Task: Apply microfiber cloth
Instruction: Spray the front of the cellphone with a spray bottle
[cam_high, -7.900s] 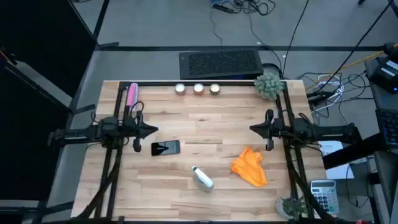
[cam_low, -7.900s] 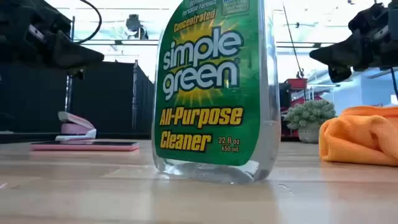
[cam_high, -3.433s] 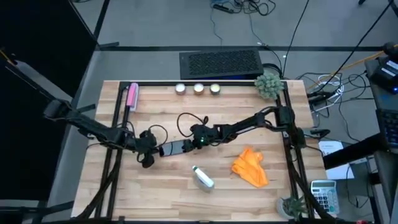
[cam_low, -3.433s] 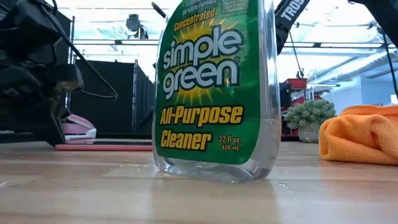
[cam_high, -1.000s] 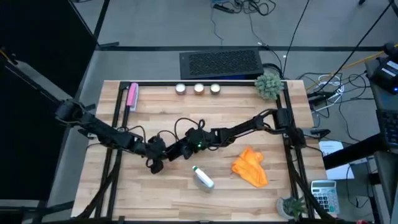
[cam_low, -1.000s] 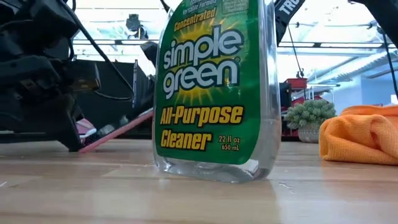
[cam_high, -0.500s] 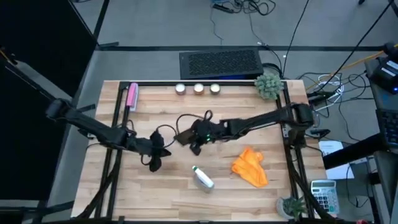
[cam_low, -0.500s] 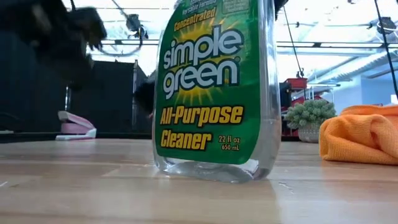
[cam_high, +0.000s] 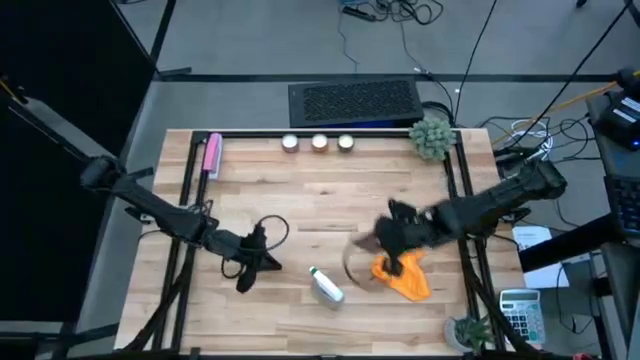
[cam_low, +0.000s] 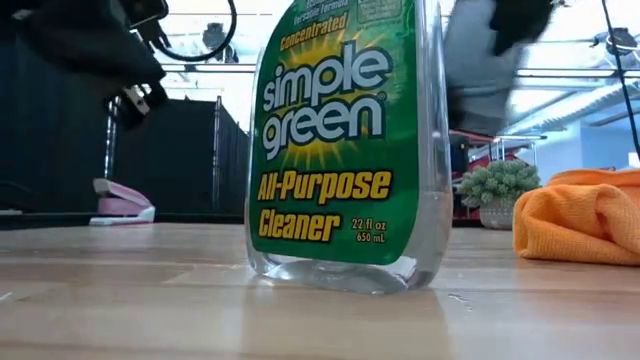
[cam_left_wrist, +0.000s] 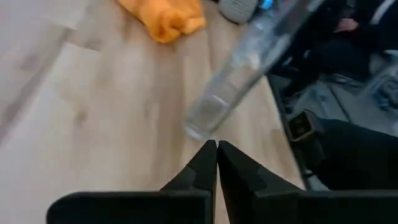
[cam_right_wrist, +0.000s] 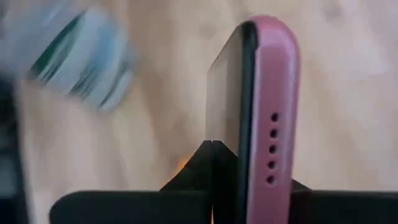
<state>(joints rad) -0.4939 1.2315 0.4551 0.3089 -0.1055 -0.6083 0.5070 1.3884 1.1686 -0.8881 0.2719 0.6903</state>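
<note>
Now the right tool (cam_high: 392, 243), clamped on the phone (cam_right_wrist: 264, 106), hovers over the orange microfiber cloth (cam_high: 403, 270) lying on the surface (cam_high: 320, 190); lower the screen flat. Left tool (cam_high: 258, 262) closed, empty.

The microfiber cloth (cam_high: 403, 277) is bright orange, plain and unpatterned. The counter (cam_high: 300, 200) is pale wood with light grain running in long strips. The spray bottle (cam_low: 346, 140) is clear plastic with a green label carrying white and yellow lettering over a yellow starburst. The phone (cam_right_wrist: 258, 118) has a dusty pink case around a black face. A pink stapler (cam_high: 212, 155) lies near the counter's far left corner. Both arms are dark.
</note>
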